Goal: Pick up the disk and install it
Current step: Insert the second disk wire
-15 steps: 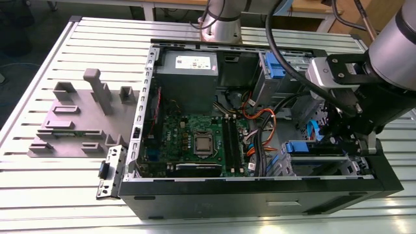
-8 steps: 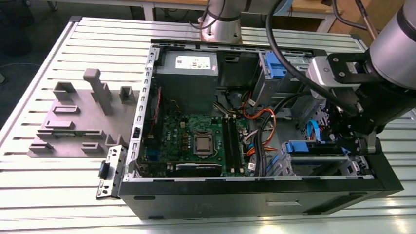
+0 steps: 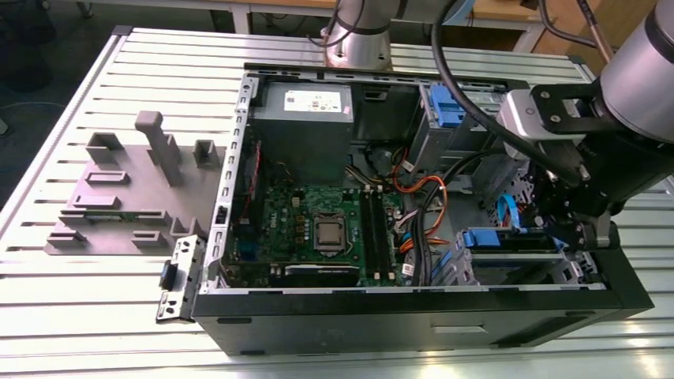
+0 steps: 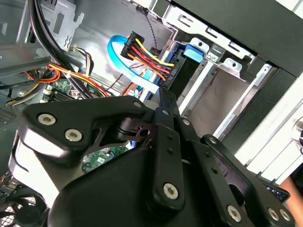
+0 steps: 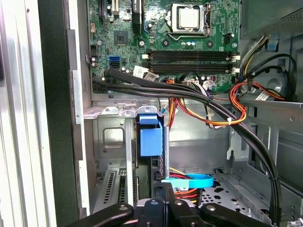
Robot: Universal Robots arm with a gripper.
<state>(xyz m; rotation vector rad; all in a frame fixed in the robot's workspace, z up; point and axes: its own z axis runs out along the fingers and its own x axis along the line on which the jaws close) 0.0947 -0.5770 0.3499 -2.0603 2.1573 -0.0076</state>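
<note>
The jaws [image 4: 164, 98] look pressed together, with nothing seen between them. I cannot tell if their tips touch anything.

Just past the tips is the disk [image 4: 182, 71]. It sits in a metal bay [image 4: 222, 90] in the computer case [image 3: 421, 312], near the corner on the exterior view's right. The disk lies straight ahead of the jaws. We see it from its thin side, with its blue rail [image 5: 150, 137] facing us. Its long side seems to run away from the jaws, deeper into the bay.

A blue cable [image 4: 124, 61] and a bunch of red, yellow and black wires [image 4: 147, 59] reach the disk's near end. They are very close to the jaws.

The black arm parts cover the spot where tips and disk meet. The label on the disk is hidden. I cannot tell if the disk is pushed all the way in.
</note>
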